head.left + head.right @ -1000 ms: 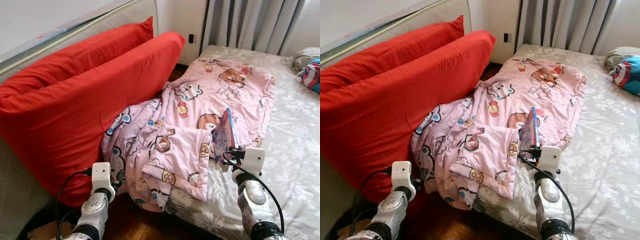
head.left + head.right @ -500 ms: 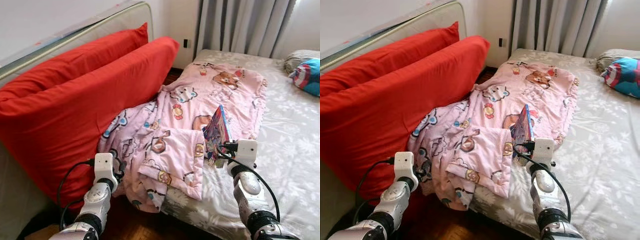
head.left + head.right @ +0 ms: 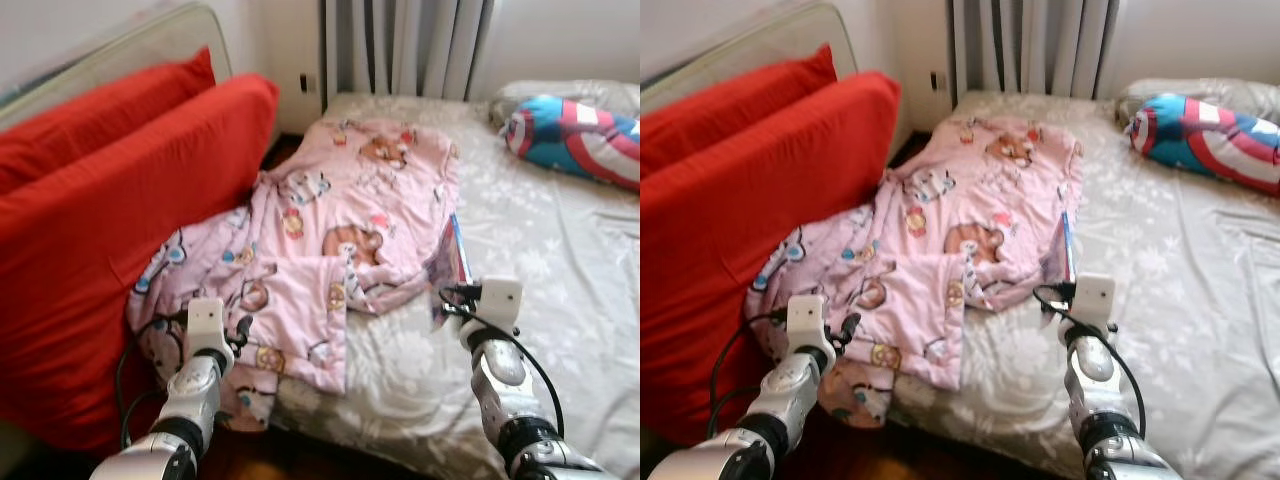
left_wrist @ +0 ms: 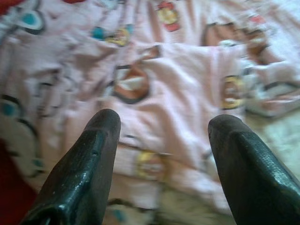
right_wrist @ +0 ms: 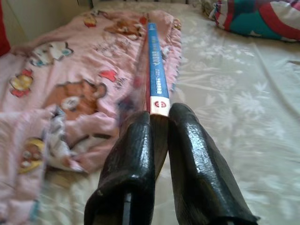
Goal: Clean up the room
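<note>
Nearest to me, my left gripper (image 4: 161,140) hangs by the bed's left edge with its fingers spread wide and nothing between them, aimed at the pink cartoon blanket (image 3: 330,230) where it spills over that edge toward the floor. My right gripper (image 5: 157,117) is over the near part of the bed (image 3: 560,260), its two fingers pinched tight on the bottom corner of a thin book (image 5: 154,65), which stands on edge with its blue spine up, just beside the blanket's right border. I judge the grip the weak point: the fingers bite only a small corner, so the book could pivot or slide out if I swing the arm quickly, and its free end could snag a fold of the blanket and drag the cloth with it. The head views are soft, so I cannot tell whether the book's lower edge touches the sheet. To the left, two red cushions (image 3: 120,190) lean against the headboard (image 3: 110,55), pressed to the blanket's left side. Farther on, the blanket reaches toward the far edge, and a round red, white and blue pillow (image 3: 575,135) lies at the far right corner, with grey curtains (image 3: 400,45) behind.
</note>
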Motion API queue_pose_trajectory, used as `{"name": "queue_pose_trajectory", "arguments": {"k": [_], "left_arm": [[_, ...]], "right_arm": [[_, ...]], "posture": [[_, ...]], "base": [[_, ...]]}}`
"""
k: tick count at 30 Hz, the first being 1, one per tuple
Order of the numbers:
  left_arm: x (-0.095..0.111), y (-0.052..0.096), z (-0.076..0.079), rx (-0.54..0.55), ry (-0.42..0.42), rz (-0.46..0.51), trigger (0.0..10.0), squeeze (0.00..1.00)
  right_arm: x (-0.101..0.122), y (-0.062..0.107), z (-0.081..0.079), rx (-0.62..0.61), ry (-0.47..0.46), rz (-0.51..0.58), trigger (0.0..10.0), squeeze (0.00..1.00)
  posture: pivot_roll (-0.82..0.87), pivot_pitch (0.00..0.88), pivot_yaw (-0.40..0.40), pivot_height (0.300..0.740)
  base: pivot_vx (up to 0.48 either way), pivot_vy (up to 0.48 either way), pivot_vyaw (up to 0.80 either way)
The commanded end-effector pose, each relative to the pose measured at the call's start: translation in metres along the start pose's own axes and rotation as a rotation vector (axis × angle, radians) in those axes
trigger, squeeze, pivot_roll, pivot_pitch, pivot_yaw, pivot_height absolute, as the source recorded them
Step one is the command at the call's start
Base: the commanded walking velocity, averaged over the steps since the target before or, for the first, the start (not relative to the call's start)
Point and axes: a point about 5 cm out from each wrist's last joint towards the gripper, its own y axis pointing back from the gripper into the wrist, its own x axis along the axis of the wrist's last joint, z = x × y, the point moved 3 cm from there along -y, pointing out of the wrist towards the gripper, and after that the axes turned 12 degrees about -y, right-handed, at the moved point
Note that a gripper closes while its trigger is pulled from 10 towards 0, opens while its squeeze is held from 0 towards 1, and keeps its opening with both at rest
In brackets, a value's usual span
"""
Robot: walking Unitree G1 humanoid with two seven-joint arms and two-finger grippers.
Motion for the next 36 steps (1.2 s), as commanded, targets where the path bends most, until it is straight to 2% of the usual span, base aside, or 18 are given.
{"name": "queue_pose_trajectory", "arguments": {"k": [1, 8, 19, 36], "left_arm": [[-0.002, 0.000, -0.009, 0.019, -0.006, -0.016, 10.0, 0.00], [-0.002, 0.001, -0.009, 0.022, -0.004, -0.013, 10.0, 0.00], [-0.016, 0.007, -0.012, 0.022, -0.017, -0.029, 10.0, 0.00], [-0.014, 0.006, -0.011, 0.014, -0.015, -0.028, 10.0, 0.00]], "right_arm": [[0.016, -0.006, -0.014, 0.042, -0.005, 0.059, 10.0, 0.00], [0.018, -0.008, -0.016, 0.052, 0.001, 0.065, 10.0, 0.00], [0.012, -0.005, -0.014, 0.045, 0.008, 0.052, 10.0, 0.00], [0.016, -0.007, -0.009, 0.021, -0.010, 0.061, 10.0, 0.00]], "posture": [[0.00, 0.000, 0.043, 0.740], [0.01, 0.000, 0.033, 0.740], [0.01, 0.000, 0.030, 0.740], [0.00, 0.000, 0.034, 0.740]], "base": [[0.000, -0.300, 0.00], [0.000, -0.299, 0.00], [0.000, -0.298, 0.00], [0.000, -0.299, 0.00]]}}
